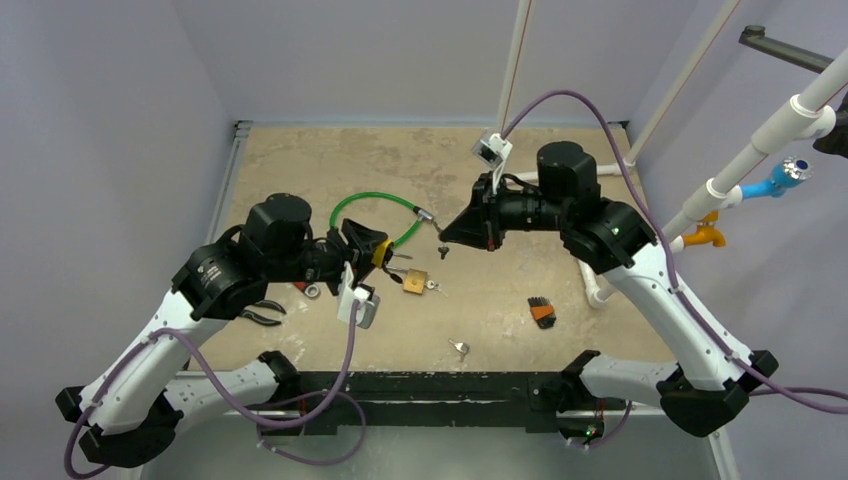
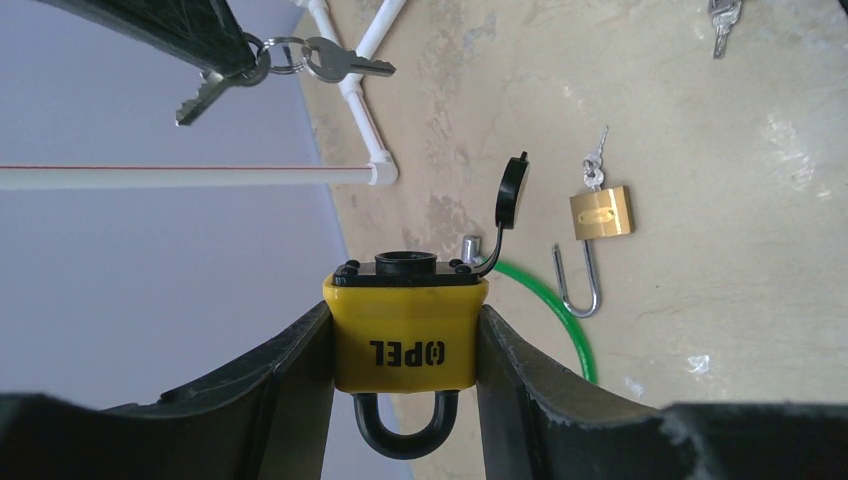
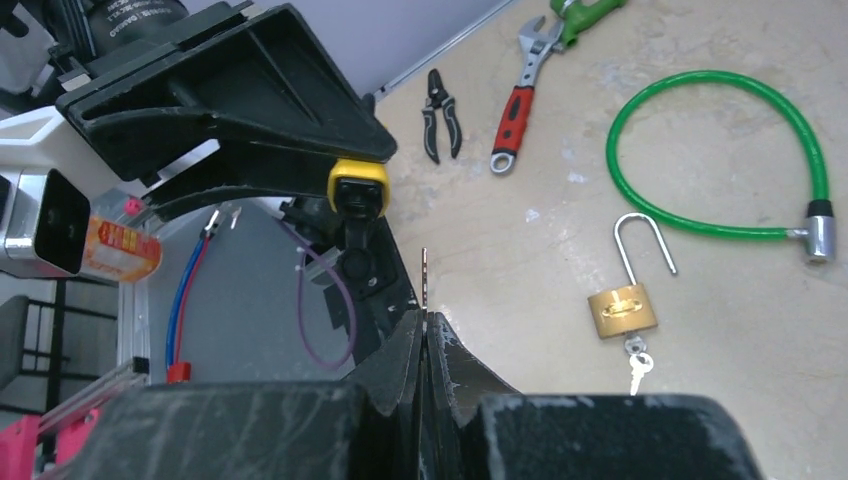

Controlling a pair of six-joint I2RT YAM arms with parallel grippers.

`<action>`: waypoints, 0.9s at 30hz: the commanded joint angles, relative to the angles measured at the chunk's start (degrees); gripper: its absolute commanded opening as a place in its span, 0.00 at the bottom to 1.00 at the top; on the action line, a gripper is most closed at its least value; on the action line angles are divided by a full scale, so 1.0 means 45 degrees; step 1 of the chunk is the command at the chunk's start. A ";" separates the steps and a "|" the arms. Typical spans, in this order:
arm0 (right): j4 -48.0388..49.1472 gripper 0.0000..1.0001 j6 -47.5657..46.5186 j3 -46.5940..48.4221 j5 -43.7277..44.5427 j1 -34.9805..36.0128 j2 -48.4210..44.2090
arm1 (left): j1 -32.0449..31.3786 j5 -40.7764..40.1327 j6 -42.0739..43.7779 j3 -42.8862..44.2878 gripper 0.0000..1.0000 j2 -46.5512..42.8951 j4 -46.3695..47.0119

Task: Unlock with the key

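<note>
My left gripper [image 2: 405, 320] is shut on a yellow padlock [image 2: 405, 335] with a black shackle, holding it by its sides above the table. Its keyhole end faces away from me and the black dust cap [image 2: 512, 190] hangs open. My right gripper [image 3: 424, 325] is shut on a key [image 3: 424, 275], whose thin blade sticks straight out of the jaws. Keys on a ring [image 2: 345, 64] show at its tip in the left wrist view. The key stands apart from the yellow padlock [image 3: 357, 185], to its right in the top view, where the right gripper [image 1: 447, 238] faces the left gripper [image 1: 372, 255].
A brass padlock [image 1: 415, 281] with an open shackle and small keys lies on the table between the grippers. A green cable lock [image 1: 375, 205] lies behind. A loose key [image 1: 460, 347], an orange-black tool [image 1: 541, 311], pliers [image 1: 262, 313] and a red-handled wrench [image 3: 520, 100] lie around.
</note>
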 commanded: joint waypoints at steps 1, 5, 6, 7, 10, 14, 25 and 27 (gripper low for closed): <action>-0.0279 0.00 -0.0615 0.0926 -0.0369 0.0949 0.0773 | 0.0033 -0.0181 0.1724 0.0669 0.00 0.0392 0.0561; -0.0798 0.00 -0.1005 0.1196 0.0268 0.1646 0.1394 | 0.0038 -0.0441 0.2275 0.0639 0.00 0.0533 0.0944; -0.0785 0.00 -0.1016 0.1171 0.0203 0.1718 0.1393 | 0.0034 -0.0477 0.2368 0.0638 0.00 0.0502 0.0952; -0.0797 0.00 -0.1025 0.1158 0.0120 0.1796 0.1400 | 0.0033 -0.0484 0.2467 0.0638 0.00 0.0469 0.0929; -0.1010 0.00 -0.1089 0.1194 0.0024 0.2085 0.1444 | 0.0029 -0.0672 0.2788 0.0511 0.00 0.0334 0.0854; -0.1081 0.00 -0.1152 0.1031 -0.0118 0.2285 0.1312 | 0.0053 -0.0849 0.3230 0.0069 0.00 0.0004 0.1029; -0.1606 0.00 -0.1303 0.1609 0.0070 0.2983 0.2143 | -0.0031 -0.0332 0.4343 0.0140 0.00 -0.0140 0.0448; -0.1682 0.00 -0.1320 0.1778 0.0214 0.3092 0.2314 | -0.0090 -0.0344 0.4541 0.0168 0.00 -0.0173 0.0307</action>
